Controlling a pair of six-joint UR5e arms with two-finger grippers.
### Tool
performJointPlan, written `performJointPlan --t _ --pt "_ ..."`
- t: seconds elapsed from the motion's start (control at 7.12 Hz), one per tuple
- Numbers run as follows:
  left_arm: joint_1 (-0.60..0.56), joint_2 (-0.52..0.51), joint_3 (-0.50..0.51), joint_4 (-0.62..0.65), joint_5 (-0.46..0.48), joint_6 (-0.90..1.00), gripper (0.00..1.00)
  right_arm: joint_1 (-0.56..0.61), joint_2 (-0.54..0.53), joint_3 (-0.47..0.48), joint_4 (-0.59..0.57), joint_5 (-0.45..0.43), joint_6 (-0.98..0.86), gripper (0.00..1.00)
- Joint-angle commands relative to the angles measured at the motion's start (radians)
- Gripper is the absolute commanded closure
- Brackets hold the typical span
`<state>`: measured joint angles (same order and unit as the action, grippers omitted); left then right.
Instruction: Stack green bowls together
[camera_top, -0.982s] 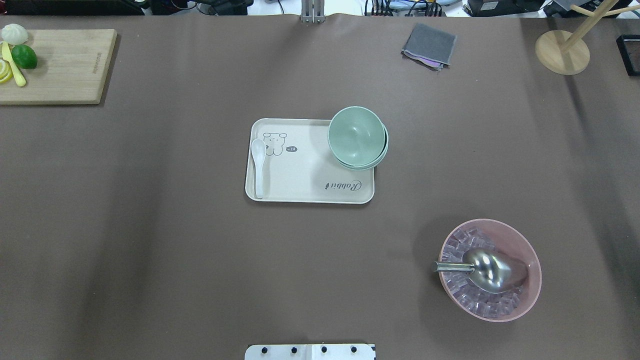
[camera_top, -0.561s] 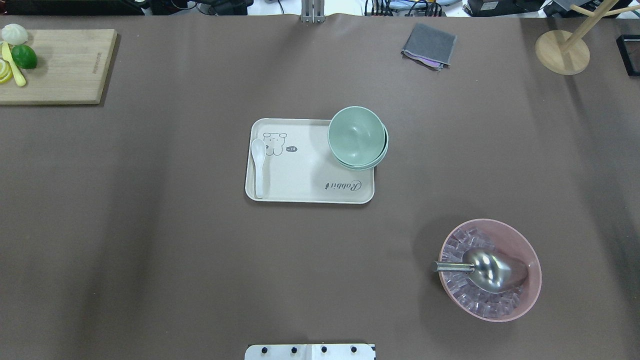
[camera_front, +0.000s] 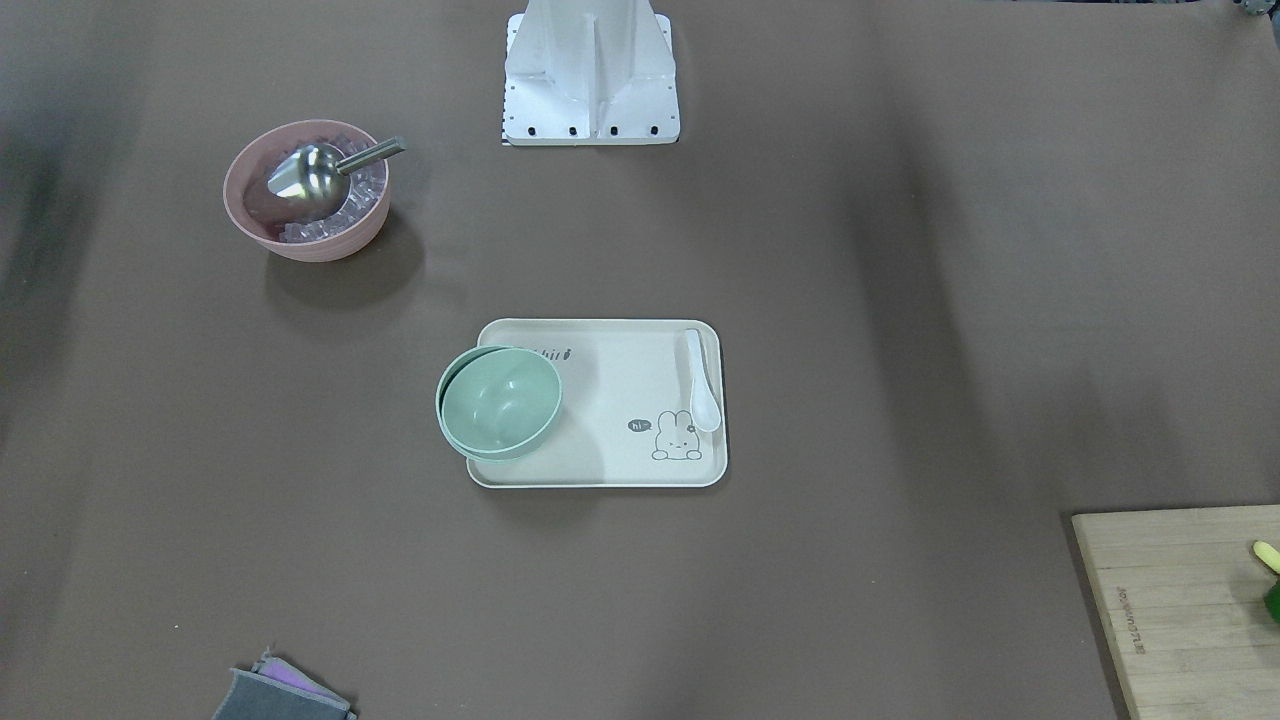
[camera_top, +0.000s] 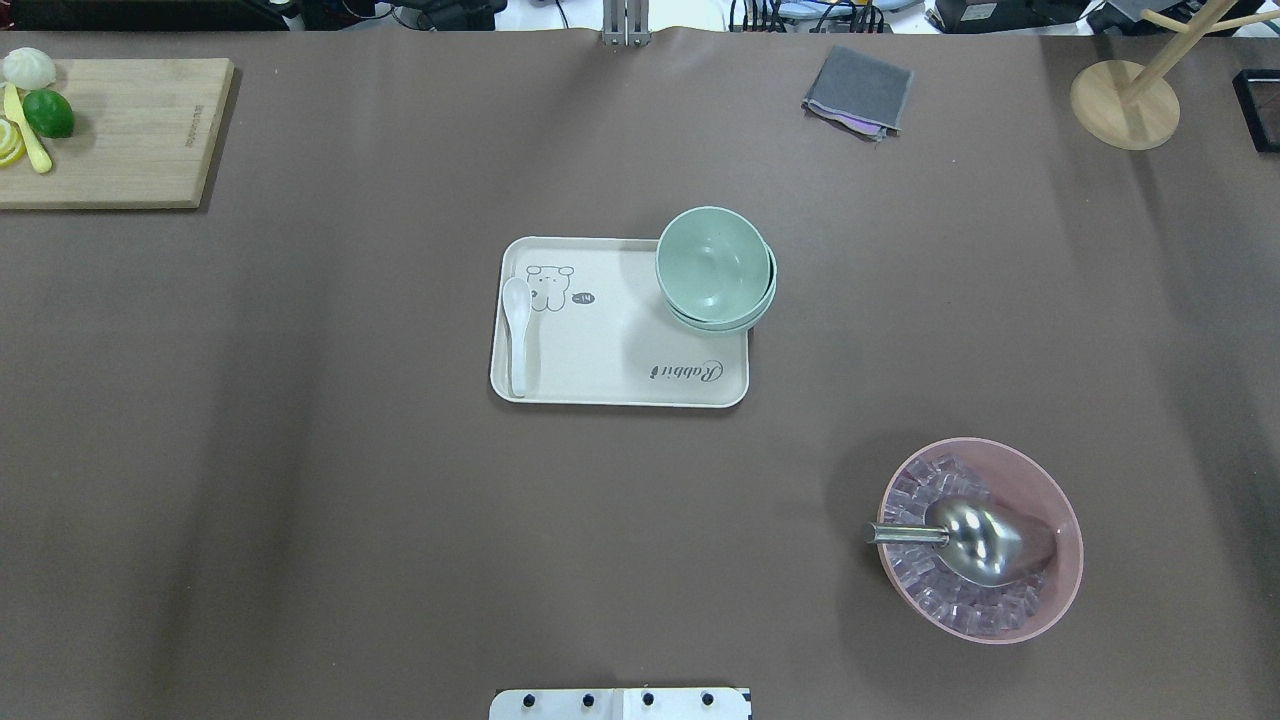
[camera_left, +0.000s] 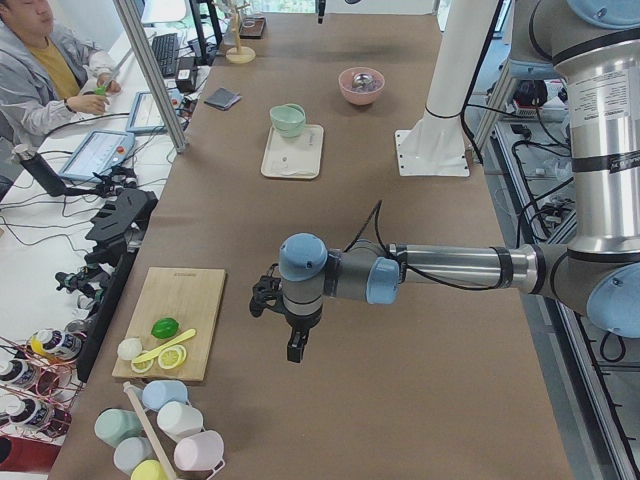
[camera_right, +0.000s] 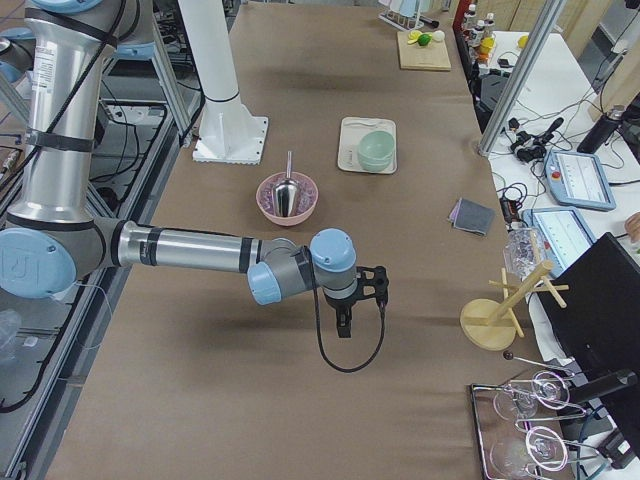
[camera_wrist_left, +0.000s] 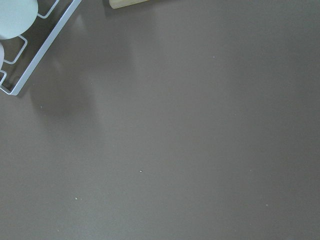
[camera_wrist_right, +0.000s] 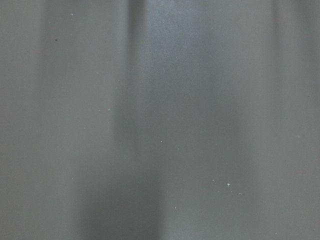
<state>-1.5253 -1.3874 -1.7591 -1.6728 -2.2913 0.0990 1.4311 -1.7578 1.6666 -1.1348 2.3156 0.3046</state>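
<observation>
On the table (camera_top: 300, 480) I count one stack of green bowls (camera_top: 714, 265). At least two rims show, but I can't make out exactly how many are nested. There's also one cream tray (camera_top: 600, 370), one white spoon (camera_top: 517, 330), one pink bowl (camera_top: 1068, 545), one metal scoop (camera_top: 985, 545), ice cubes (camera_top: 940, 600) too many to count, one cutting board (camera_top: 130, 140), one lime (camera_top: 48, 113), one grey cloth (camera_top: 860, 92) and one wooden stand (camera_top: 1125, 105).

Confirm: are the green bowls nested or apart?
Nested, upright. The green bowls form one stack, rims offset, on a corner of the tray; top one empty.
</observation>
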Motion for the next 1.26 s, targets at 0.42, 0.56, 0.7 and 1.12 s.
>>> performJointPlan --t 0.42,0.56,0.7,1.12 --pt "-0.001 -0.015 -0.002 0.005 -0.096 -0.002 0.01 0.0 0.0 -0.001 0.0 0.002 -0.001 0.0" --pt "-0.001 -0.015 -0.003 0.004 -0.096 -0.002 0.01 0.0 0.001 -0.001 0.0 0.002 -0.001 0.0" --pt "-0.001 -0.015 -0.003 0.005 -0.097 -0.002 0.01 0.0 0.0 0.001 0.001 0.002 -0.001 0.0" --pt "0.001 -0.015 -0.005 0.004 -0.097 -0.002 0.01 0.0 0.0 -0.001 0.0 0.002 0.001 0.0"
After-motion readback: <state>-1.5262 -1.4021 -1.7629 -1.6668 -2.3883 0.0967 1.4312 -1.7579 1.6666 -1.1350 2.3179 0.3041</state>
